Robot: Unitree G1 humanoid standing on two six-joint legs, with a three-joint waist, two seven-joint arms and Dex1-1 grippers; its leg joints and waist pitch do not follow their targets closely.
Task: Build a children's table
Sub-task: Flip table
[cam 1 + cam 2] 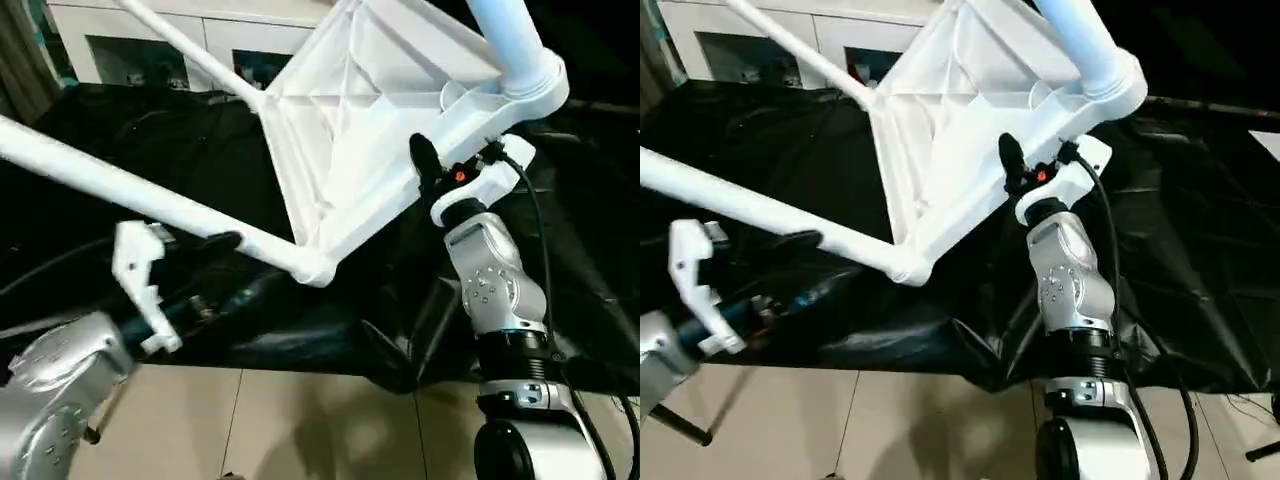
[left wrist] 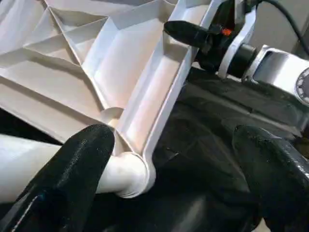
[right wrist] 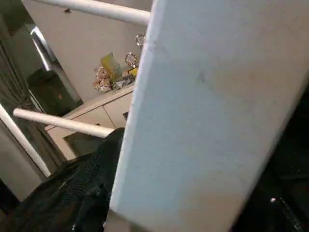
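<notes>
Tabletop: the white square tabletop [image 1: 370, 130] is lifted off the black sheet [image 1: 1180, 260] and tipped steeply, its ribbed underside facing me, sitting from the centre toward 1 o'clock in the head views.

Legs: three white legs are plugged into corner sockets. One leg [image 1: 110, 185] runs from the lowest corner out toward 9 o'clock; a second leg [image 1: 190, 45] heads from the far corner to 11 o'clock; a third leg [image 1: 505, 35] rises from the right corner to 1 o'clock.

Right gripper: the right gripper [image 1: 432, 172] is clenched on the tabletop's edge rail, just below the right corner socket. One black finger [image 1: 423, 160] lies against the ribbed side; a red light glows beside it.

Left gripper: the left gripper [image 2: 174, 169] is released, its two black fingers [image 2: 77, 169] spread wide. One finger touches the lower leg right beside its socket [image 2: 133, 174]; the other hangs apart over the black sheet.

Surroundings: a white cabinet [image 1: 170, 40] with glass doors stands behind at 11 o'clock. Small toys [image 3: 104, 77] sit on its top. Pale floor tiles [image 1: 300, 425] show at 6 o'clock.
</notes>
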